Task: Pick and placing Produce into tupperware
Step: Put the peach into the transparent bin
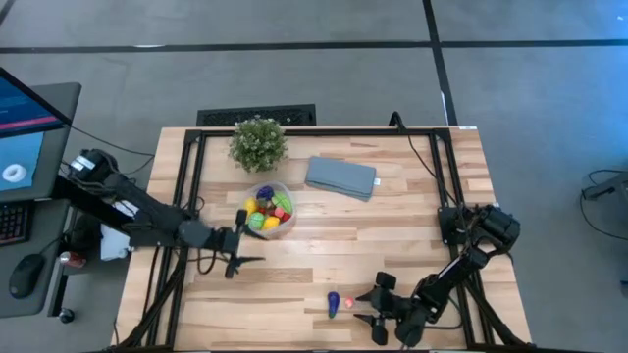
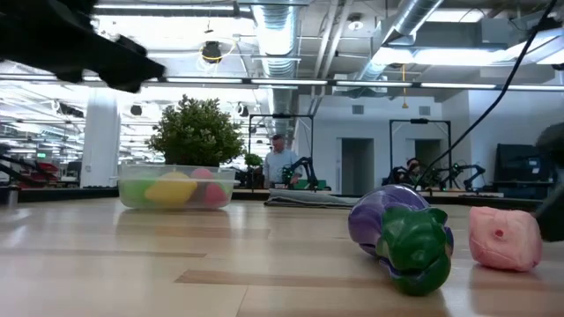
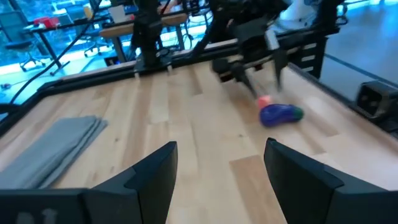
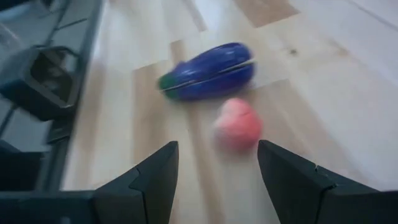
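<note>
R gripper [image 1: 368, 306] open, empty, just beside toy eggplant [image 1: 334, 301] & pink piece [image 1: 347, 305] at table's front edge. L gripper [image 1: 238, 247] open, empty, near tupperware [image 1: 269, 208], which holds other produce.

Pale striped-wood tabletop [image 1: 324, 265] framed in black. A purple-blue eggplant [image 4: 208, 70] with green cap lies beside a pink piece [image 4: 237, 124]. The clear tupperware [image 1: 270, 209] holds yellow, green, red and purple produce. Grey-blue cloth [image 1: 340, 176]; leafy green plant [image 1: 258, 142].
</note>
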{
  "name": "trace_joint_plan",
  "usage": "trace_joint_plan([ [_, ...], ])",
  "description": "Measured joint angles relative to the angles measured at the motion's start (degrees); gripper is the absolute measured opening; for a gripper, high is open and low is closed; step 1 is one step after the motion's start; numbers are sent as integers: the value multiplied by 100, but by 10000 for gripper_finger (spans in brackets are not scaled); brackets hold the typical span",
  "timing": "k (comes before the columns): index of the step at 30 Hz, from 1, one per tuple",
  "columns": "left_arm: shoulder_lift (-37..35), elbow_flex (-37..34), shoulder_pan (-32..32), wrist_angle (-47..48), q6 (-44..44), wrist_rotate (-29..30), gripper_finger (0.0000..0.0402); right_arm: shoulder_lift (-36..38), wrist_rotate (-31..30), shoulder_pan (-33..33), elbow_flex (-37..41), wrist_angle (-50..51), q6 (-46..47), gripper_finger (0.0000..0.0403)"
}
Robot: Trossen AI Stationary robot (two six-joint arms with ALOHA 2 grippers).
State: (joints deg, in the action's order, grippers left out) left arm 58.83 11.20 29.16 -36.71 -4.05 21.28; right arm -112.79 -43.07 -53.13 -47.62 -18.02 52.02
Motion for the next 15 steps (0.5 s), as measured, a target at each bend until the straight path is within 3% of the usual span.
trace_joint_plan([
  [6, 0, 0, 1244, -29, 363, 1224, 230, 0, 92, 288, 0, 183, -6, 244],
  [15, 165, 2, 2523, -56, 963, 2174, 230, 17, 577, 531, 0, 155, -10, 244],
])
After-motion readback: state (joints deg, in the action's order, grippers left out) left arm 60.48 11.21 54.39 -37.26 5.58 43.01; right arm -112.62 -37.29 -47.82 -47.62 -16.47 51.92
